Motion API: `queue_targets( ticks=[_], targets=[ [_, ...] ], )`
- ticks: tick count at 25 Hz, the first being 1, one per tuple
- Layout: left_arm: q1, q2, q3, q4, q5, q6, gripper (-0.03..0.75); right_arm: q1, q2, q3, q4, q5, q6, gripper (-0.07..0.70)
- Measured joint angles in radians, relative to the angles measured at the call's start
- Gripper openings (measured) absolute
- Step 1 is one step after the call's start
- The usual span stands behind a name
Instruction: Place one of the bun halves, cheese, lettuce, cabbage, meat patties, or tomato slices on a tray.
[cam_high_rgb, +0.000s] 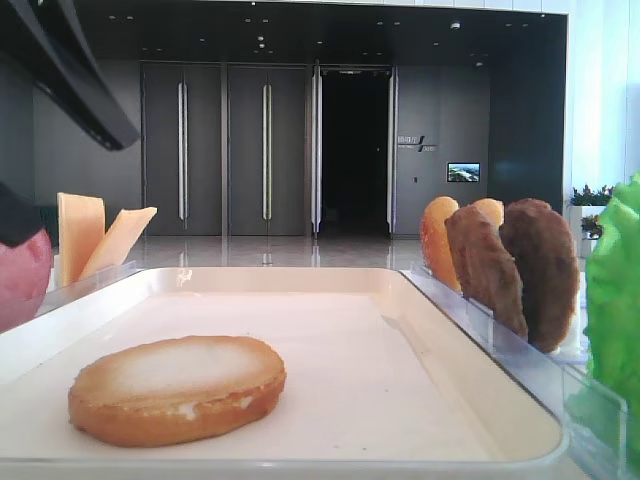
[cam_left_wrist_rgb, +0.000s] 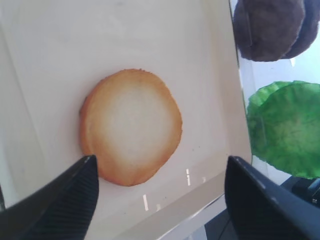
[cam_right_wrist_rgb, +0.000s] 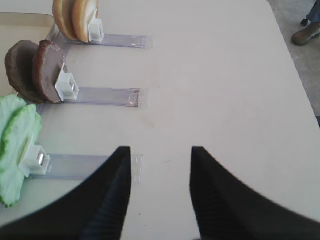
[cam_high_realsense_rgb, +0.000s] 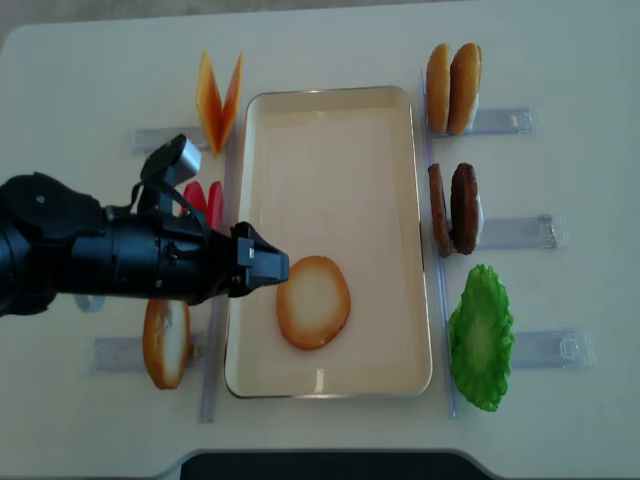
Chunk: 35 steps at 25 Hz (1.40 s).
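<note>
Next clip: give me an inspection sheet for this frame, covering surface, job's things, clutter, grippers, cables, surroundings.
Surface: pale table, clear holders on both sides of the tray.
Job's things: one bun half lies flat, pale face up, on the tray; cheese, tomato and another bun stand left; buns, patties and lettuce right.
Clutter: nothing seen.
Grippers: left gripper open above the tray, holding nothing; right gripper open over bare table.
Cables: a black cable loops along the left arm at its wrist.
Surroundings: dark doors, a shoe by the table.

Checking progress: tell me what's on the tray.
One bun half lies flat, pale face up, on the tray; the rest shows bare. The open left gripper overhangs the tray's left edge, hiding a small strip.
</note>
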<state>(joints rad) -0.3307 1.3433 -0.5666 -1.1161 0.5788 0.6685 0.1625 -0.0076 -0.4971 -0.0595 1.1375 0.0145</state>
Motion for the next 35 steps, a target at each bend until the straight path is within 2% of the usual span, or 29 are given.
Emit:
queue_targets(
  ticks=[3,7,11,14,16,19,22,25,27,29,35],
  targets=[
    [0.0,-0.032,-0.053,0.077,0.047,-0.076,0.597,0.0,0.0,0.0,0.0,0.0,0.0,0.303],
    [0.0,-0.058,-0.157,0.294,0.133,-0.269,0.577,0.0,0.0,0.0,0.0,0.0,0.0,0.303],
    [0.0,-0.061,-0.286,0.571,0.289,-0.5,0.55,0.0,0.0,0.0,0.0,0.0,0.0,0.303],
    [0.0,-0.061,-0.377,0.769,0.443,-0.627,0.545,0.0,0.0,0.0,0.001,0.0,0.0,0.303],
    [0.0,-0.061,-0.426,0.883,0.531,-0.683,0.539,0.0,0.0,0.0,0.001,0.0,0.0,0.303],
    [0.002,-0.062,-0.478,1.015,0.61,-0.734,0.516,0.0,0.0,0.0,0.001,0.0,0.0,0.303],
    [0.002,-0.062,-0.501,1.092,0.639,-0.759,0.496,0.0,0.0,0.0,0.001,0.0,0.0,0.303],
    [0.005,-0.062,-0.502,1.162,0.642,-0.786,0.491,0.0,0.0,0.0,0.001,0.0,0.0,0.303],
    [0.031,-0.062,-0.503,1.183,0.642,-0.793,0.488,0.0,0.0,0.0,0.001,0.0,0.0,0.303],
    [0.086,-0.062,-0.503,1.188,0.642,-0.786,0.487,0.0,0.0,0.0,0.001,0.0,0.0,0.303],
    [0.331,-0.062,-0.503,1.199,0.642,-0.718,0.486,0.0,0.0,0.0,0.001,0.0,0.0,0.303]
  ],
)
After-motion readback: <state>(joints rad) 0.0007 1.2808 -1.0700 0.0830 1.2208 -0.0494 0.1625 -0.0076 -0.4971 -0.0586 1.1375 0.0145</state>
